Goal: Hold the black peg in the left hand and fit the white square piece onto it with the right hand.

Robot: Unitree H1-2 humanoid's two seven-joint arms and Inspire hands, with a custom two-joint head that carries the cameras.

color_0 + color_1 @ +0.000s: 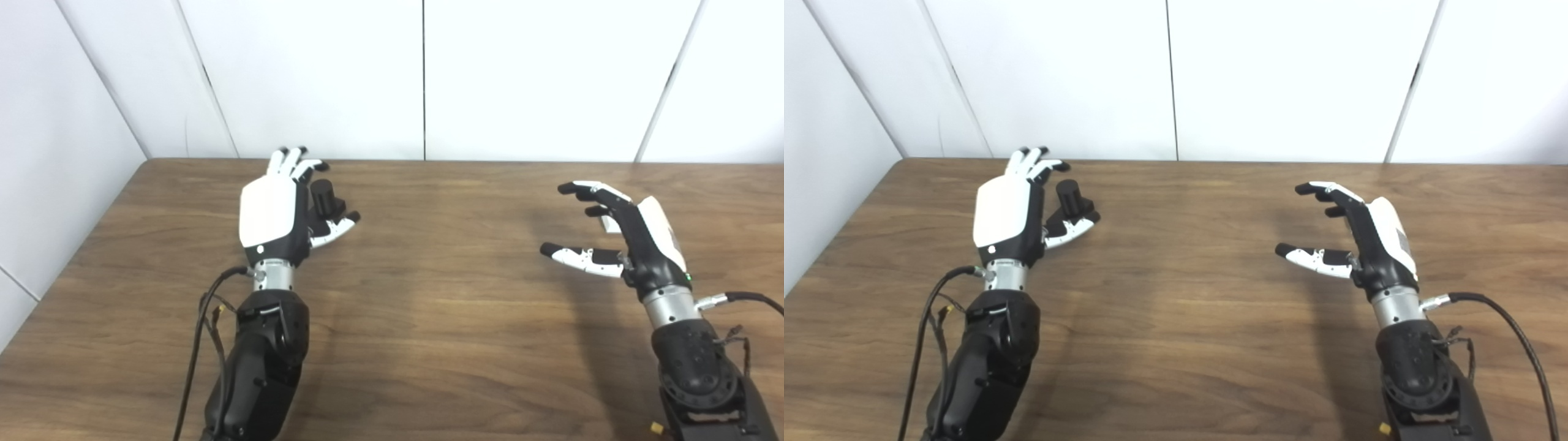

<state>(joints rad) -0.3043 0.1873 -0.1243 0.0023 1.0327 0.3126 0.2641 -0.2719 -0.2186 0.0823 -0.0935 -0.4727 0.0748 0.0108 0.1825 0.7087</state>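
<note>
White-backed left hand [272,211] and right hand [618,236] — white fingers with black tips, silver wrists, black forearms — trailing black cables

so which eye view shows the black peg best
The right eye view: the black peg stands clear beside the open left hand. In the left eye view the hand overlaps its left edge.

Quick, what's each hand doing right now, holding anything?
Left hand: open, fingers spread beside the black peg, not gripping it.
Right hand: open, holding nothing; the white square piece peeks out behind it.
</note>
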